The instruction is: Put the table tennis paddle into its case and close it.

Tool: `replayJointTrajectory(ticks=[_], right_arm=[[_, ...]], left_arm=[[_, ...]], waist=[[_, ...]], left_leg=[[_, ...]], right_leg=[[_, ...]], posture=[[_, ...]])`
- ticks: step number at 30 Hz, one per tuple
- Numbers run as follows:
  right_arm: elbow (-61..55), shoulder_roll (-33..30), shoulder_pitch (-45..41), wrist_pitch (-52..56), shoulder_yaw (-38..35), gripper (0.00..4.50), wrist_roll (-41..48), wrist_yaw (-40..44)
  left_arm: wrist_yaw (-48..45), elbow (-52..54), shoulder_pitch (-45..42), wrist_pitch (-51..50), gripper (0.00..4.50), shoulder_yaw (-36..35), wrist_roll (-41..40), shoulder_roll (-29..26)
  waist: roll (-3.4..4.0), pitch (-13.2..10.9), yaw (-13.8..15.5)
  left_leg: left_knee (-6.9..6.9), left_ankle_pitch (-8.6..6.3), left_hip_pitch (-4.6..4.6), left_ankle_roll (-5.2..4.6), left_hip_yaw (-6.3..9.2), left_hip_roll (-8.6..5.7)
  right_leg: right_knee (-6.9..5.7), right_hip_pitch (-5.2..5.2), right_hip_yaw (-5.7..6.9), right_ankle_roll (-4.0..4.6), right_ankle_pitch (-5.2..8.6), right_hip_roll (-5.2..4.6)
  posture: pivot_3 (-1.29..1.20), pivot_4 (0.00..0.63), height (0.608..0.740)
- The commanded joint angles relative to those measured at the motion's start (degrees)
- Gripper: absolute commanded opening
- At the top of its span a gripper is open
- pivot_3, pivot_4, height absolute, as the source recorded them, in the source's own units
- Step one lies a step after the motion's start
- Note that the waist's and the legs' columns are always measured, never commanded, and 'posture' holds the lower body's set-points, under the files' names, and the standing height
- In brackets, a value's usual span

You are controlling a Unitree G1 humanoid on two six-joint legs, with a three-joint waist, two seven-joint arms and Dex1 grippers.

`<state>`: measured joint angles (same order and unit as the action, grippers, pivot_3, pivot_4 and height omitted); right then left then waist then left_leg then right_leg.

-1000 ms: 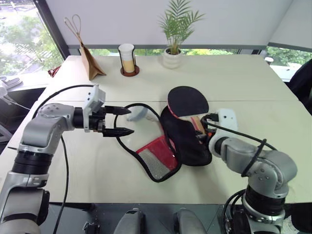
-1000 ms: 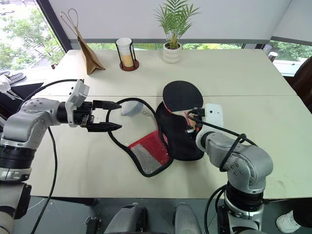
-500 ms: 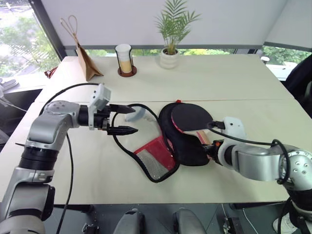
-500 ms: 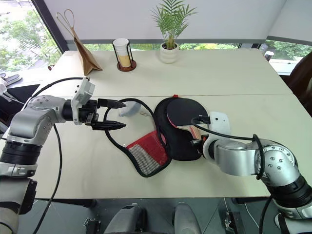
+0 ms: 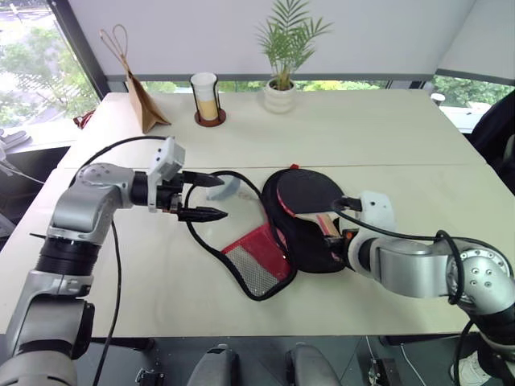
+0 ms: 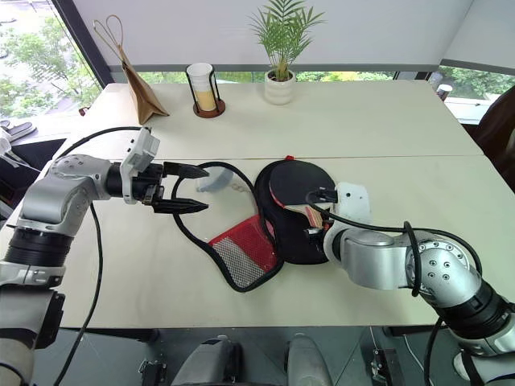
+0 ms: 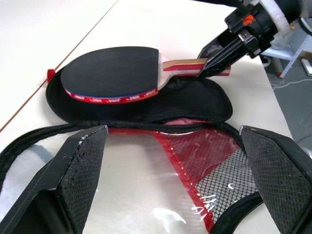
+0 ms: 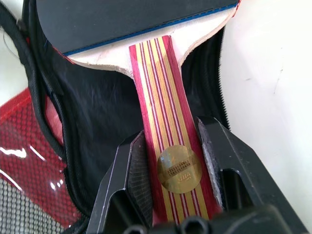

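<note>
1. The surface [image 5: 418, 137] is a wide pale top; the case and paddle lie near its middle, between the two arms, and a paper bag, a cup and a potted plant stand well apart at the far edge.
2. The case [image 5: 310, 241] lies unzipped and spread flat. Its black padded half is on the robot's right, and its red panel with the mesh pocket [image 5: 259, 261] is folded out toward the left. The black zip edge loops out to just in front of the left pincer.
3. The table tennis paddle [image 5: 310, 193] rests black face up on the black half of the case. Its round blade sits at the far end of the pouch, and its striped wooden handle [image 8: 168, 141] points back toward the right arm. The long axis therefore runs straight out from the right pincer, and the blade looks roughly settled over the pouch's round end.
4. The right pincer [image 8: 175, 183] is pinching the handle near its butt, one finger on each side.
5. The left pincer [image 5: 208, 197] hovers spread wide and empty. It points across at the open flap, which lies just ahead of it, so the left arm is the nearer one for folding the red half over.
</note>
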<state>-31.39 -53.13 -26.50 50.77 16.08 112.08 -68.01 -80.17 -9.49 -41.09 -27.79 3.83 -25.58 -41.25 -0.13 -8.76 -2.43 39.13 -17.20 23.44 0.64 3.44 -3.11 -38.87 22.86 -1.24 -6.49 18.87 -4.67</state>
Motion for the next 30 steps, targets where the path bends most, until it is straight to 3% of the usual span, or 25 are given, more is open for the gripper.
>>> replayJointTrajectory(ticks=[1, 17, 19, 21, 24, 30], right_arm=[[-0.8, -0.7, -2.2, 0.0, 0.9, 1.12, 0.9, 1.1], [3.1, 0.6, -2.5, 1.1, 3.8, 1.12, 0.9, 1.3], [3.9, 0.9, -3.1, 1.5, 3.9, 2.13, 0.9, 1.6], [4.7, 0.9, -3.8, 2.0, 3.9, 2.80, 0.9, 1.6], [5.9, 1.0, -5.1, 2.6, 3.8, 4.32, 0.9, 2.2], [4.4, -6.0, -10.2, 8.4, 0.2, 4.42, 0.0, 11.9]], left_arm=[[-0.7, 0.2, -1.0, 1.2, 4.50, -0.3, 0.2, -0.3], [-0.8, 1.1, -0.3, 0.8, 4.50, -0.5, 0.5, -0.5], [-0.6, 1.3, -0.1, 0.7, 4.50, -0.4, 0.5, -0.3], [-0.5, 1.6, 0.1, 0.7, 4.50, -0.4, 0.5, -0.2], [-0.1, 2.3, 0.5, 0.3, 4.50, -0.5, 0.2, 0.0], [0.3, 3.3, 1.4, -0.4, 4.50, -1.1, -0.2, -0.5]], waist=[[0.00, 0.0, 0.0], [0.00, 0.0, 0.1], [0.00, 0.0, 0.1], [0.00, 0.0, 0.1], [0.00, 0.0, 0.1], [0.00, 0.0, 0.1]], left_leg=[[0.00, 0.00, 0.00, 0.00, 0.00, 0.00], [0.00, -0.01, 0.00, -0.01, 0.01, 0.00], [0.00, 0.00, 0.00, -0.01, 0.01, 0.00], [0.00, 0.00, 0.00, -0.01, 0.01, 0.00], [-0.01, 0.00, 0.00, -0.01, 0.01, 0.00], [-0.01, -0.01, 0.01, -0.01, 0.01, 0.00]], right_leg=[[0.00, 0.01, 0.00, 0.00, 0.00, 0.00], [0.07, -0.04, 0.01, 0.00, 0.00, -0.01], [0.09, -0.04, 0.00, 0.00, 0.00, -0.02], [0.11, -0.05, 0.00, 0.00, 0.00, -0.02], [0.12, -0.04, 0.00, 0.00, 0.00, -0.01], [0.15, -0.05, 0.01, 0.00, 0.00, -0.01]], posture=[[0.00, 0.150, 0.740], [0.00, 0.150, 0.740], [0.00, 0.150, 0.740], [0.00, 0.150, 0.740], [0.00, 0.150, 0.740], [0.00, 0.150, 0.740]])
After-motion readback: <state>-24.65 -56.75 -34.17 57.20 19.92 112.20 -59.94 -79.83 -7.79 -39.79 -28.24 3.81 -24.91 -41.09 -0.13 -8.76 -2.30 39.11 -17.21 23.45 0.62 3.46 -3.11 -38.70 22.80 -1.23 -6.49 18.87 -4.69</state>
